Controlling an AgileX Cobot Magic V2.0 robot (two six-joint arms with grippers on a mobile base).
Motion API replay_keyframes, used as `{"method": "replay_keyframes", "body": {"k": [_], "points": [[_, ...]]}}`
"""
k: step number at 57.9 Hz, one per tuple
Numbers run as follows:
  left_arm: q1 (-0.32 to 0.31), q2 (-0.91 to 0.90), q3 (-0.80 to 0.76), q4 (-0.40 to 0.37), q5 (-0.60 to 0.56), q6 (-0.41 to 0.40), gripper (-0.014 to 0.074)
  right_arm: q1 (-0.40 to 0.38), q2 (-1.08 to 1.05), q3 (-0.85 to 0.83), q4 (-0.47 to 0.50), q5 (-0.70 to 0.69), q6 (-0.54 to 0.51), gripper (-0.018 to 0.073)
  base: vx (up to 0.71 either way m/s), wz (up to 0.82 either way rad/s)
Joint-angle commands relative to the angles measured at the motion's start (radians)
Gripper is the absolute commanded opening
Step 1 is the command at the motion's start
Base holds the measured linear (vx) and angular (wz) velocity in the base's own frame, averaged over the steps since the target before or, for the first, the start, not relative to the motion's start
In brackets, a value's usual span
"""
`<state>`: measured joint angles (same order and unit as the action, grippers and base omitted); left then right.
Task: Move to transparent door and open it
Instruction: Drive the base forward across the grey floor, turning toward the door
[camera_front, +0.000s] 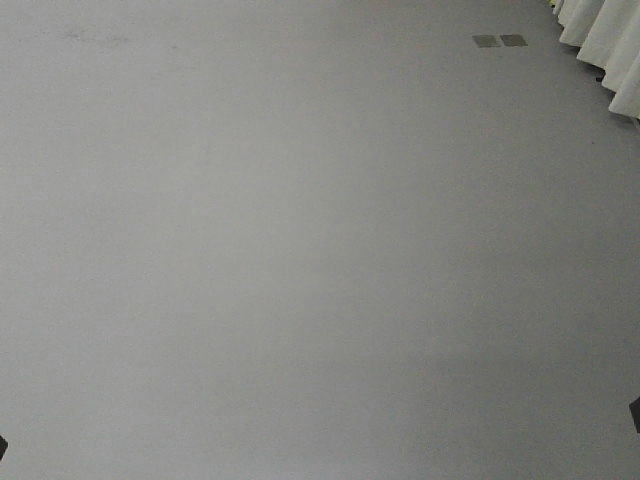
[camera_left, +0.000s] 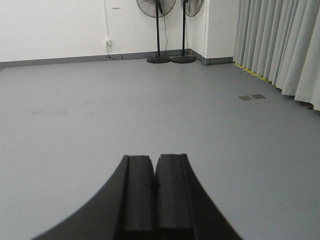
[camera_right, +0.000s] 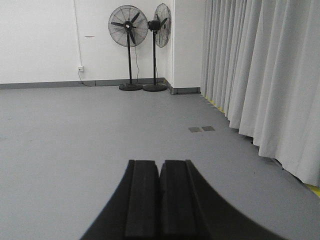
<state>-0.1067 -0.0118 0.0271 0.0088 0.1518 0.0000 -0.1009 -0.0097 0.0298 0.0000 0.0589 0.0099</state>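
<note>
The transparent door is out of view in every frame. My left gripper (camera_left: 154, 159) is shut and empty, its black fingers pressed together, pointing over bare grey floor. My right gripper (camera_right: 160, 163) is also shut and empty, pointing the same way over the floor. Neither gripper shows in the front view, which holds mostly grey floor (camera_front: 300, 250).
Two black pedestal fans (camera_right: 129, 30) stand at the far white wall (camera_left: 50, 25) near a corner pillar. A long pale curtain (camera_right: 260, 65) runs along the right side, also in the front view (camera_front: 605, 35). Two small grey floor plates (camera_front: 500, 40) lie near the curtain.
</note>
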Motion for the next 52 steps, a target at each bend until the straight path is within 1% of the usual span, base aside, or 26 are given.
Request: {"method": "replay_keyframes", "body": {"k": [1,19,52], "points": [[-0.005,-0.013,0.031,-0.002,-0.084,-0.009,-0.0006,-0.006,-0.014,0.014,-0.009,-0.085,-0.010,-0.0005,0.25,-0.05],[-0.005,-0.013,0.031,-0.002,-0.084,-0.009,-0.0006,-0.006,-0.014,0.014,-0.009,-0.085,-0.010,-0.0005,0.27,0.00],[-0.005,-0.013,0.031,-0.002,-0.084,-0.009,-0.0006,-0.006,-0.014,0.014,-0.008,-0.085,-0.010,-0.0005,0.35,0.14]]}}
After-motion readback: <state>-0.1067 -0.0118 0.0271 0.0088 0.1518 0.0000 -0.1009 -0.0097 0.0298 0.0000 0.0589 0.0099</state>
